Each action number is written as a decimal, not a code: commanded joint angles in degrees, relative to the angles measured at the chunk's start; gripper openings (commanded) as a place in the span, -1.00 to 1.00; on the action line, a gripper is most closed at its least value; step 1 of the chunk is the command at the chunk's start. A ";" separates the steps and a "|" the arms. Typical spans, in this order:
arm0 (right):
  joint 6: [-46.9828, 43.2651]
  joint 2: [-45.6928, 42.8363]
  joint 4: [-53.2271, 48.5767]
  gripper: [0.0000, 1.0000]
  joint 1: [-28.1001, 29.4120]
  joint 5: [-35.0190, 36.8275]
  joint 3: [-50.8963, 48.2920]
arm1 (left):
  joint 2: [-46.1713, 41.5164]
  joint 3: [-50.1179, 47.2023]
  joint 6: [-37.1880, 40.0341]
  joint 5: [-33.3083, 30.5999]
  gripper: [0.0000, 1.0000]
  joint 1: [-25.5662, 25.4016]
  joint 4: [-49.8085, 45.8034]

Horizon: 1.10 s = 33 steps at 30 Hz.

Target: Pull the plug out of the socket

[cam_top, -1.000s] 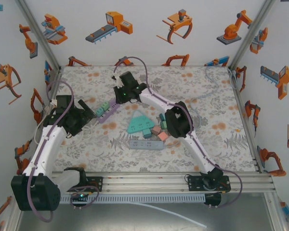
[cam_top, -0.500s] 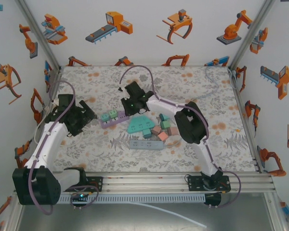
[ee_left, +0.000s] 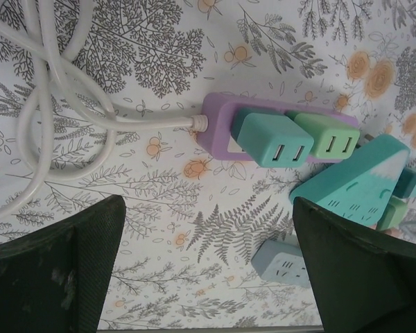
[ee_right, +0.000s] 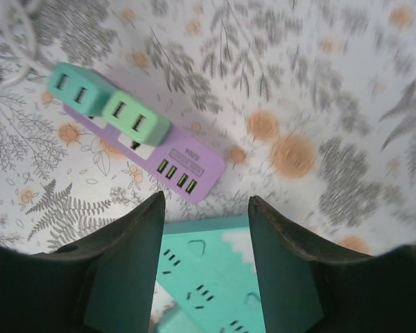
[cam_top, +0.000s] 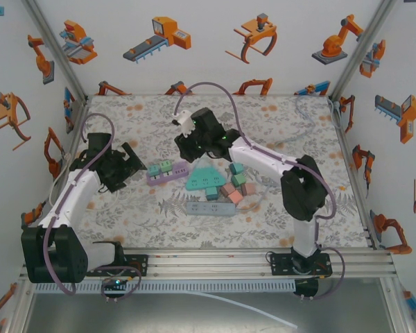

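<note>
Two dark fingers of the right gripper (ee_right: 206, 260) stand apart and hold nothing; in the right wrist view the teal triangular socket block (ee_right: 211, 281) lies under the gap. Just beyond it is the purple power strip (ee_right: 187, 166), lying slantwise on the floral table cover (ee_right: 319, 83), with a green plug (ee_right: 135, 118) and a teal plug (ee_right: 80, 87) seated side by side at its far end. The left gripper (ee_left: 208, 277) is spread wide and empty too, a little short of the same strip (ee_left: 218, 128). There the teal plug (ee_left: 270, 142) sits nearer the white cable (ee_left: 48, 90), which leaves the strip's end and loops on the cloth. From above, the right gripper (cam_top: 187, 149) hangs well above the table near the strip (cam_top: 168, 172) and the left gripper (cam_top: 135, 161) is just beside its cable end. A grey-blue strip (cam_top: 209, 208) lies nearer the bases.
</note>
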 commanded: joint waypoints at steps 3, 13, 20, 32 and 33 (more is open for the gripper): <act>-33.85 -4.16 14.31 0.02 0.28 -14.06 -9.19 | -1.02 -0.31 -0.49 -4.15 0.98 0.12 0.86; -58.33 5.39 -7.85 0.04 2.24 -21.62 5.83 | 1.46 -1.00 -4.62 -6.20 0.96 1.24 0.17; -56.73 15.18 -16.18 0.10 6.81 -16.39 18.46 | 3.74 -2.02 -8.05 -7.43 0.93 2.65 -0.16; -54.20 27.80 -22.15 0.09 9.44 -14.39 35.31 | 4.33 -4.94 -7.39 -6.23 0.86 3.75 1.55; -54.12 28.12 -22.41 0.07 9.44 -14.45 35.72 | 4.67 -5.05 -6.61 -5.43 0.84 3.75 2.07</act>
